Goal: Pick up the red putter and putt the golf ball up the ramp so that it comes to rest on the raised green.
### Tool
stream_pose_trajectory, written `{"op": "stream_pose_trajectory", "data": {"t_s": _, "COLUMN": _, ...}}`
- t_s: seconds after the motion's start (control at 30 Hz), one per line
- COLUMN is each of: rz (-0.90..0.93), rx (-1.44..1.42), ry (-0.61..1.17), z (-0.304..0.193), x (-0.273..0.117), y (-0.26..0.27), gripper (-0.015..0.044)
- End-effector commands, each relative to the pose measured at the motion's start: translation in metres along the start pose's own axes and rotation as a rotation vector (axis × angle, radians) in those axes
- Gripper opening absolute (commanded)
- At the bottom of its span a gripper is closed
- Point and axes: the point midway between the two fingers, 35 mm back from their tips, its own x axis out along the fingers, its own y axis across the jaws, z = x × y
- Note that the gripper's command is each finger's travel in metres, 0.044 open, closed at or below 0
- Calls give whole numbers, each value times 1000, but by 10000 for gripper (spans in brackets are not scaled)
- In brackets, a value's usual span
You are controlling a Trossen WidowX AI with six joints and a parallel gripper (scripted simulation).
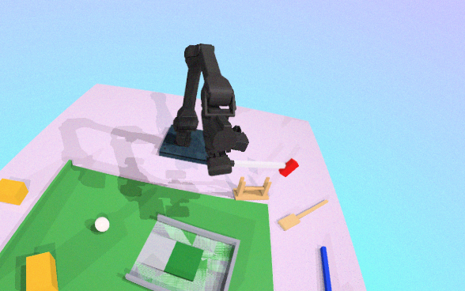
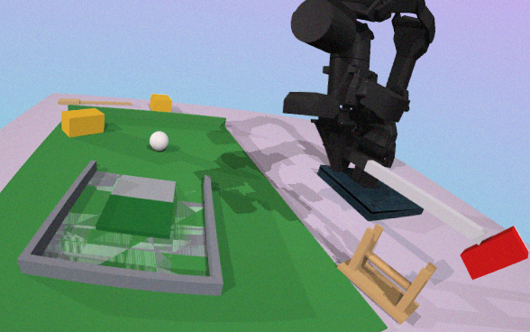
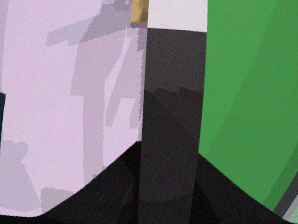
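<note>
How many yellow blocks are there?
2. One yellow block sits on the green turf's corner in the top view; the other lies just off the turf on the table edge. More could be hidden outside the views.

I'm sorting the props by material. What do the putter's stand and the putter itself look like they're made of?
The stand looks like pale unfinished wood: tan, matte, built of square bars and a round dowel. The red putter, held in the gripper, has a matte red blocky head, perhaps painted or plastic, a flat white shaft and a dark grip; material unclear.
</note>
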Motion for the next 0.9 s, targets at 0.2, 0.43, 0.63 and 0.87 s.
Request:
{"op": "stream_pose_trajectory", "data": {"t_s": 0.2, "rz": -17, "rx": 78, "ry": 10, "z": -10, "x": -12, "y": -4, "gripper": 0}}
{"op": "stream_pose_trajectory", "data": {"t_s": 0.43, "rz": -52, "rx": 301, "ry": 38, "z": -46, "x": -24, "y": -15, "gripper": 0}}
{"op": "stream_pose_trajectory", "data": {"t_s": 0.63, "rz": -93, "rx": 498, "ry": 53, "z": -77, "x": -35, "y": -20, "gripper": 0}}
{"op": "stream_pose_trajectory", "data": {"t_s": 0.87, "rz": -130, "rx": 727, "ry": 74, "z": -115, "x": -48, "y": -21, "gripper": 0}}
